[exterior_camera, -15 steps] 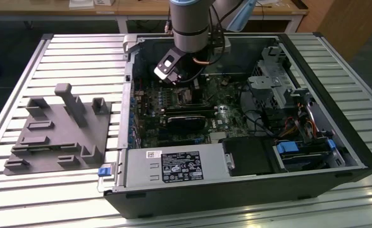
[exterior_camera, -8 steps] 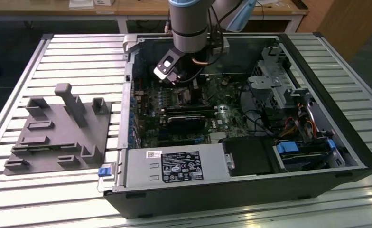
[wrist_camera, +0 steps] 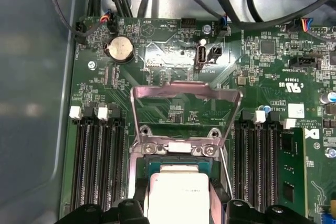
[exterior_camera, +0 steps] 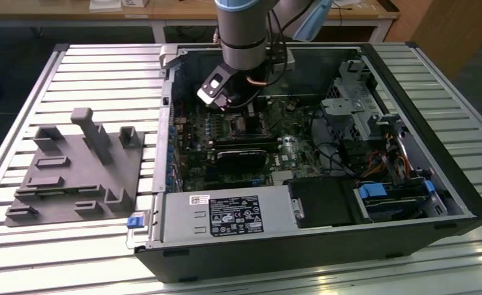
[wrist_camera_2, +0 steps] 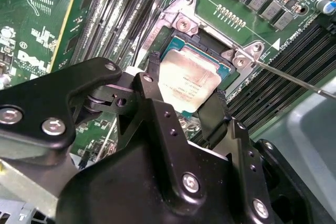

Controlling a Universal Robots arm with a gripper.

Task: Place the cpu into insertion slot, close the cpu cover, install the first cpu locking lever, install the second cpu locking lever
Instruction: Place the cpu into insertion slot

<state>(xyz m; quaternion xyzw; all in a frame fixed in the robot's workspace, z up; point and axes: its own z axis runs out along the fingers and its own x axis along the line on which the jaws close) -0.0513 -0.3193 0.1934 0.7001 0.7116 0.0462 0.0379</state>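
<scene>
- Slatted metal table carries everything you see in the exterior view, and wooden benches line the back of the room.
- At the exterior view's left, a grey moulded fixture lies flat on the slats, well apart from your arm.
- Toward the exterior view's right, the open computer case lies on its side, with a white printed label on its power supply (barcodes and small marks).
- Your arm reaches down into the case over the green board.
- In both wrist views your gripper is open around the cpu, with a black finger beside each of two opposite edges.
- The cpu is in the insertion slot; whether it is seated you cannot tell.
- In the first wrist view the cpu cover stands raised behind the slot, and a thin wire lever runs beside it.
- White lettering dots the board around the socket.
</scene>
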